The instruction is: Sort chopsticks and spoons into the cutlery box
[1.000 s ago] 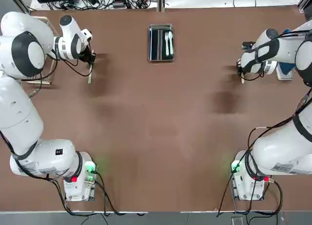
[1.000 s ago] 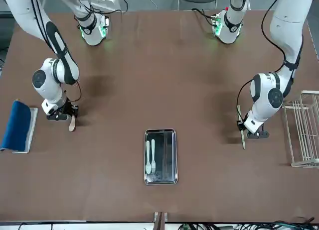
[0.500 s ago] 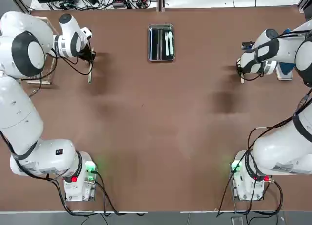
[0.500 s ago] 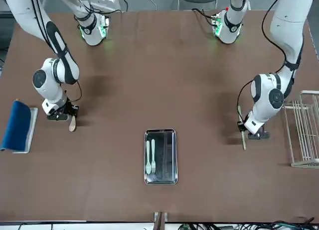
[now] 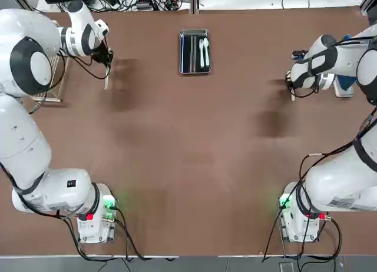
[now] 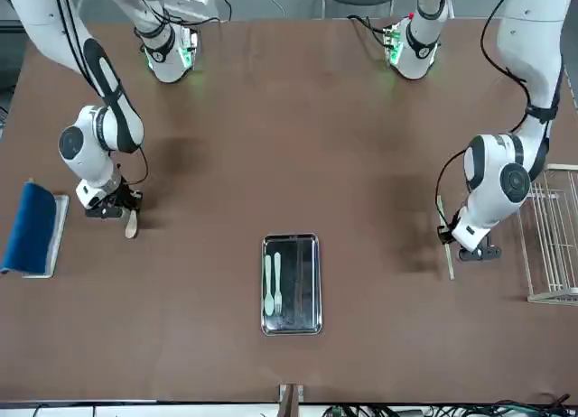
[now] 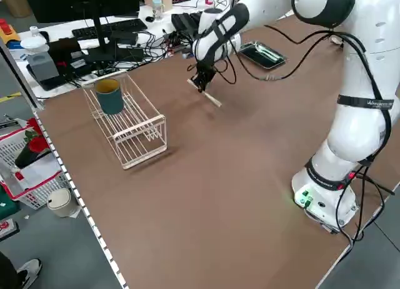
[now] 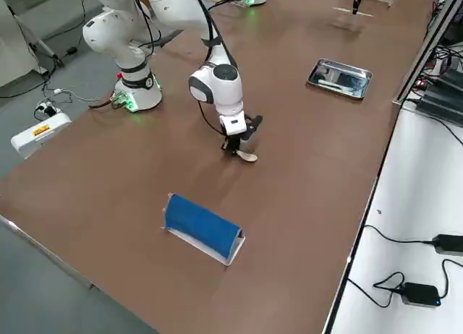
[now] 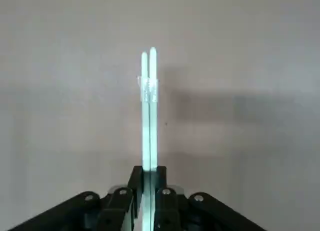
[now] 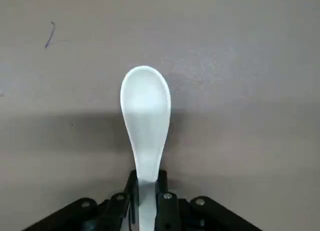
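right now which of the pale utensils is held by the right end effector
The spoon, with its single oval bowl; the left end effector holds the chopsticks.

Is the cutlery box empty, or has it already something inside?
Not empty: the cutlery box holds a small spoon and a fork.

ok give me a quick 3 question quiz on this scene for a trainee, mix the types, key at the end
1. True or false: the right claw grips a spoon.
2. Multiple choice: what does the left claw hold? a) a fork b) chopsticks c) the blue-topped pad
3. Fill in the blank: the metal box already holds two pale utensils, one of them a ____.

Key: 1 true; 2 b; 3 fork
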